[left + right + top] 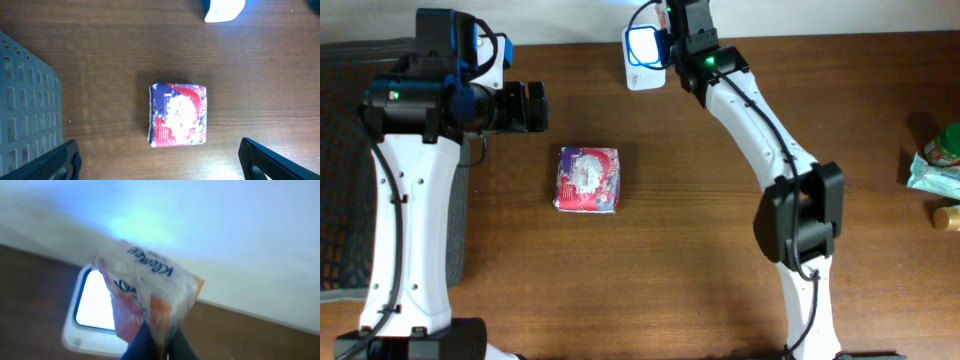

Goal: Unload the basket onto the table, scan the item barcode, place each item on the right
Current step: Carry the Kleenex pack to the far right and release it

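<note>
the right pincer (159, 338) is pressed together on the lower end of a tissue pack (150, 292), holding it up off the counter (720, 220) at the far edge, right by the scanner (645, 47). in the right wrist view the pack rises from the 2 dark fingers and leans toward the upper left. its long axis runs on a slant, with the blue lettering along the top edge dropping from upper left to lower right. an orange patch shows at its right corner and red print lower down. its left part overlaps the right side of the scanner's lit window. whether a barcode faces that window i cannot tell. the scanner is a white rounded box lying flat, its window glowing pale blue.

the left pincer (538, 107) is spread wide and holds nothing, hanging above the counter up and left of a foil packet (588, 180). that packet lies flat near the counter's middle, well apart from the scanner. it is nearly square, printed red, purple and white, its edges roughly in line with the counter's edges.

a grey crate (25, 115) sits at the left. a green bottle (947, 146) stands at the right edge.
</note>
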